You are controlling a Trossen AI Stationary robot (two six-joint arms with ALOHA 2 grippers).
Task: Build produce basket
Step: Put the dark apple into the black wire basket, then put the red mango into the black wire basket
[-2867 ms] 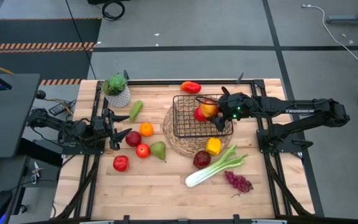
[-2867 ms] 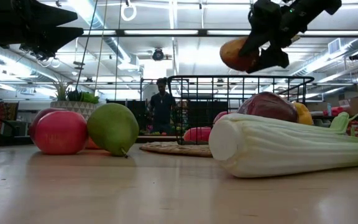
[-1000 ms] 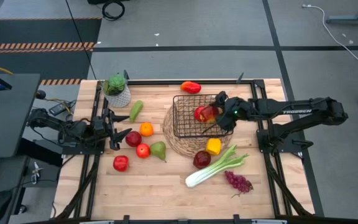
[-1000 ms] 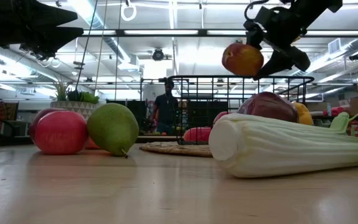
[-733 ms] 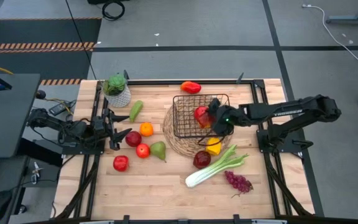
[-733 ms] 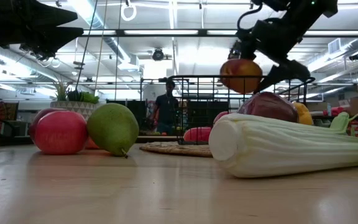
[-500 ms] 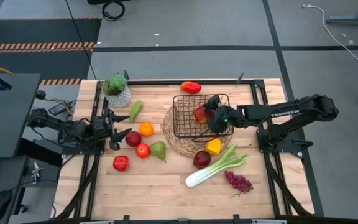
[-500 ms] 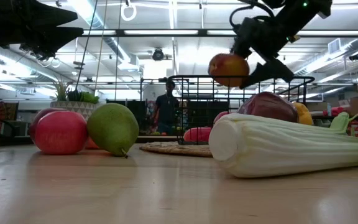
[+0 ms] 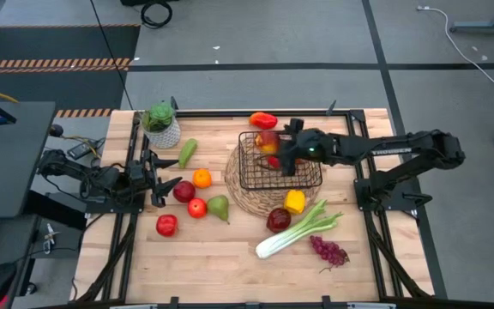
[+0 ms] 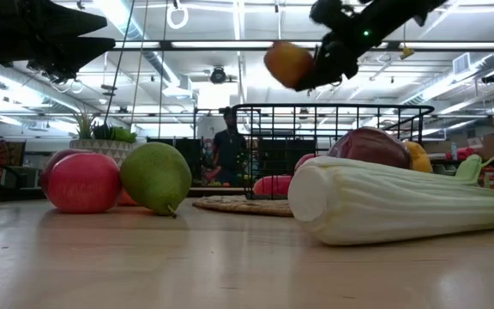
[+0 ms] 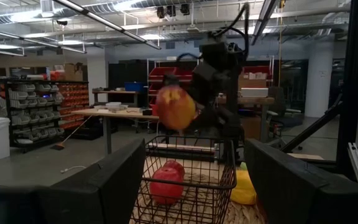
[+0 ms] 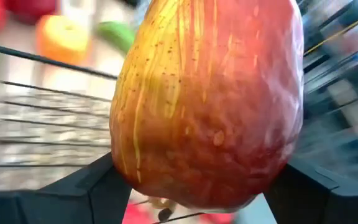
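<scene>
My right gripper [image 9: 279,148] reaches in from the table's right and is shut on a red-and-yellow apple [image 9: 266,139]. It holds the apple above the far left part of the black wire basket [image 9: 309,178]; in the low view the apple [image 10: 286,64] is well above the rim. The basket stands on a round straw mat [image 9: 245,196] and has a red piece of produce [image 11: 166,180] on its floor. My left gripper [image 9: 166,174] waits open at the table's left, next to the fruit there. My right gripper pinches the apple between its two fingers [image 12: 89,186], one on each opposite side of its lower part [image 12: 124,163]. The fingers come from the table's right, slanting down. The apple is lifted clear, above the basket.
On the table's left lie an orange [image 9: 201,178], red apples [image 9: 183,190], a green pear [image 9: 219,207] and a green pepper [image 9: 187,152]. A potted plant [image 9: 161,124] stands at the far left. Near the basket lie a yellow pepper [image 9: 294,201], celery [image 9: 294,230], grapes [image 9: 328,251] and a red pepper [image 9: 263,120].
My right gripper has carried the apple toward the table's left and far edge, across the basket, and a little up. Its wrist has rolled, turning the apple with it. The fingers have stayed shut on the apple.
</scene>
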